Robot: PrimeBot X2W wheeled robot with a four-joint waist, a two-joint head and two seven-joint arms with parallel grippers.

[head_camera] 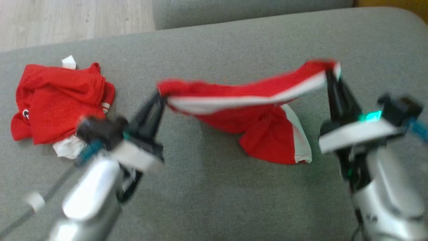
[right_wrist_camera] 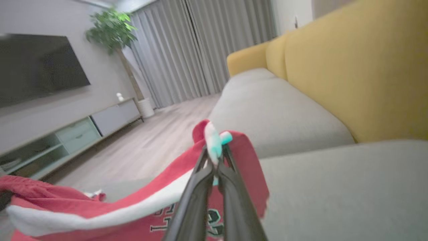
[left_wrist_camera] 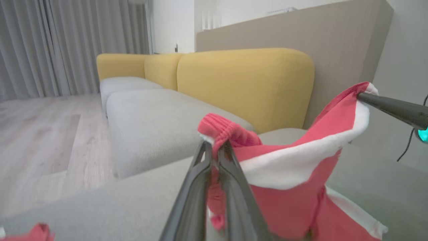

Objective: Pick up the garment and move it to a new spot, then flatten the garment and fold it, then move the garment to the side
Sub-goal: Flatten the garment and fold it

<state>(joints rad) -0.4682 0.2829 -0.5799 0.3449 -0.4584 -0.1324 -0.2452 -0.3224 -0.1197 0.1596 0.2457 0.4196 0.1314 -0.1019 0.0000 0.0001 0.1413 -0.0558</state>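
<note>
both left gripper (head_camera: 161,96) and right gripper (head_camera: 329,72) are pinched tight on the garment (head_camera: 257,124).

Grey sofa seat (head_camera: 214,201) across the head view, with pale wood floor (head_camera: 67,23) beyond its far edge at upper left. From the left wrist: yellow backrests (left_wrist_camera: 247,83) in a row above more grey seats, a tall beige panel (left_wrist_camera: 301,30) just behind them, a white wall (left_wrist_camera: 170,23) further back, and grey curtains (left_wrist_camera: 50,47) down to the floor at the left. From the right wrist: dark TV (right_wrist_camera: 36,67) on a grey wall (right_wrist_camera: 103,67), a low cabinet (right_wrist_camera: 83,129) with open shelves and pale drawers beneath it, and a leafy plant (right_wrist_camera: 112,23) in a white pot (right_wrist_camera: 146,107) at the cabinet's far end, beside the curtains. Soft, even light throughout.
</note>
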